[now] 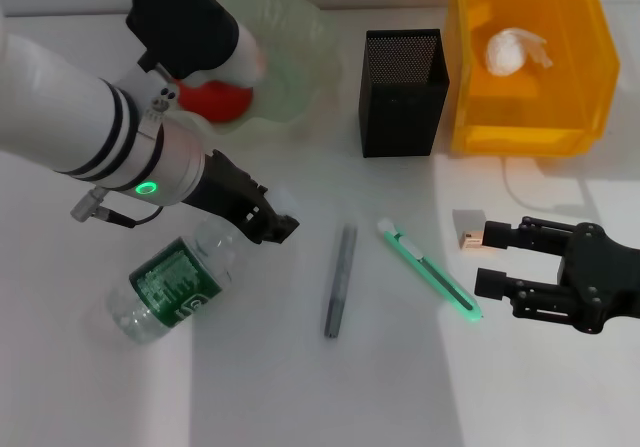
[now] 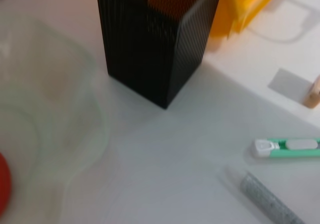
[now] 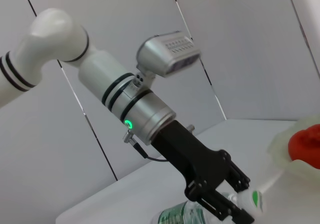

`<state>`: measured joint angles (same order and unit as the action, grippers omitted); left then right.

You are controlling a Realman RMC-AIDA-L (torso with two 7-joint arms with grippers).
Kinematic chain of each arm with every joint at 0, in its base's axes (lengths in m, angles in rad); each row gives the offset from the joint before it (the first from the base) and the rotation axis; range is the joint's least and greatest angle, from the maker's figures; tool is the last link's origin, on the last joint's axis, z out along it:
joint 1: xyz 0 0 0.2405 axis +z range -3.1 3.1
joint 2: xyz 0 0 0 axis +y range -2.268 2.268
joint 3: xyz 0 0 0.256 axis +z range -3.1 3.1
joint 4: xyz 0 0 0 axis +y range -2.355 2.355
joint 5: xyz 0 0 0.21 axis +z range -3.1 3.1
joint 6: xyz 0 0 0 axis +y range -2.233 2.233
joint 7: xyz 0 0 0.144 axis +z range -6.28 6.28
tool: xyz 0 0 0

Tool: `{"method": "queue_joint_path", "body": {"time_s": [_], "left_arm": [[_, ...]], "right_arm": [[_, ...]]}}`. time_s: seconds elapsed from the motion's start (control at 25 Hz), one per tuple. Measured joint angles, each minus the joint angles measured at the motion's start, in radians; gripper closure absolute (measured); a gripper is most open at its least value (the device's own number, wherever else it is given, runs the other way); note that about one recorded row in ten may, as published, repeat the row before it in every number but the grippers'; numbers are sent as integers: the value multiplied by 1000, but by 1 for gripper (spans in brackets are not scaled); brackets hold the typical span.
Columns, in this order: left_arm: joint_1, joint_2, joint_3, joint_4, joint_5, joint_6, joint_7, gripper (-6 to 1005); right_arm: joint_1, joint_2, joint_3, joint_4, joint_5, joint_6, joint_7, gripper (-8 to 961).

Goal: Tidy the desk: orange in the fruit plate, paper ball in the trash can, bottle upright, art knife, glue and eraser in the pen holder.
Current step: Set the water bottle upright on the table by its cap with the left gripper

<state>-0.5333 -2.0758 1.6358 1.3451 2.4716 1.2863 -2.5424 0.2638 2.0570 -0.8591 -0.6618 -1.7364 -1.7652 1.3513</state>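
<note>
Left gripper [image 1: 272,219] seems pinched on the lying bottle [image 1: 178,282] neck, lower left. Pivot it upright slowly. Right gripper [image 1: 497,259] waits, fingers spread.

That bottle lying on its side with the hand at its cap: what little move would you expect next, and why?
Probably tipping the bottle upright, with the left hand already closed on its neck. The bottle lies flat on the desk, and the hand sits right at its cap end. The right hand waits open near the eraser.
</note>
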Motion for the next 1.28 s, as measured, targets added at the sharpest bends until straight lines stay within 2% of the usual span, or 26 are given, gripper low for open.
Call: {"method": "queue_joint_path", "body": {"time_s": [0.04,0.2,0.56,0.72,0.88,1.04,1.08,1.12,1.24,1.28], "left_arm": [[38,0,-2,52,-11,-14,24,552],[123,4,-36,140,-99,-44,101,551],[207,5,-171,148,-342,-47,303,549],[262,5,-241,110,-539,-48,472,548],[281,5,-311,-18,-727,-34,622,546],[288,6,-354,-227,-947,-14,833,545],[288,6,-354,-227,-947,-14,833,545],[284,7,-371,-335,-1050,10,943,545],[277,7,-395,-471,-1150,55,1117,544],[277,7,-395,-471,-1150,55,1117,544]], "right_arm": [[0,0,0,0,0,0,0,253],[0,0,0,6,0,9,0,253],[8,1,0,13,0,11,-1,253],[9,4,0,13,2,11,-1,253],[9,6,0,14,3,12,-1,253],[11,6,0,25,6,17,0,253],[12,6,0,30,6,19,0,253],[15,6,1,39,7,23,-1,253],[25,6,2,59,7,27,-2,253],[26,6,2,65,7,29,-3,253]]}}
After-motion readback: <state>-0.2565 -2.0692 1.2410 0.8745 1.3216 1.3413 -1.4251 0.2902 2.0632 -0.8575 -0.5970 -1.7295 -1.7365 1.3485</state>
